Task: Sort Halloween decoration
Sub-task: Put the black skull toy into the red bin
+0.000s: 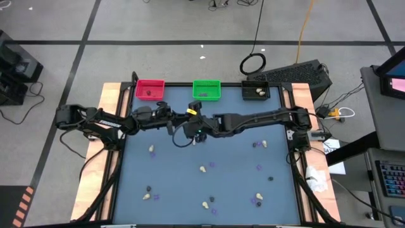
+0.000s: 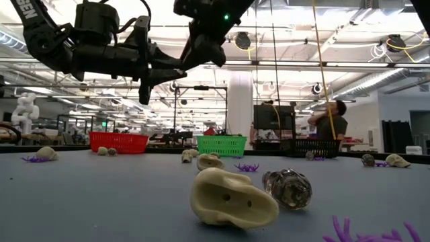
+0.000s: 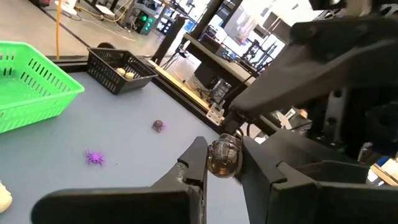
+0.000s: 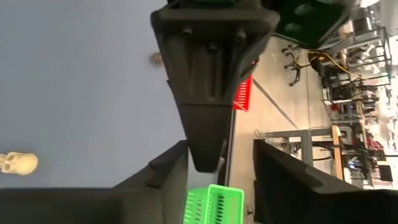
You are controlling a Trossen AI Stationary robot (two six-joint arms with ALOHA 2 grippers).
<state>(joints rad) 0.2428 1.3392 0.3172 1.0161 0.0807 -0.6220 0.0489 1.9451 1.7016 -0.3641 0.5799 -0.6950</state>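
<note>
A blue-grey table [image 1: 209, 183] stands in a wide workshop hall. Above its far middle, the left gripper [image 3: 222, 163] clenches a dark, glassy trinket [image 3: 222, 155] between its fingers, while the right gripper [image 4: 219, 163] faces it with fingers spread, apparently a hand-over in mid-air. To do it well, the right should back straight off, and the left carry the piece over its matching bin and drop it low. Outward lie scattered cream, dark and purple trinkets [image 1: 204, 169]; 3 bins, red [image 1: 150, 89], green [image 1: 207, 90] and black [image 1: 255, 90], line the far edge. A person [image 2: 330, 125] stands beyond.
</note>
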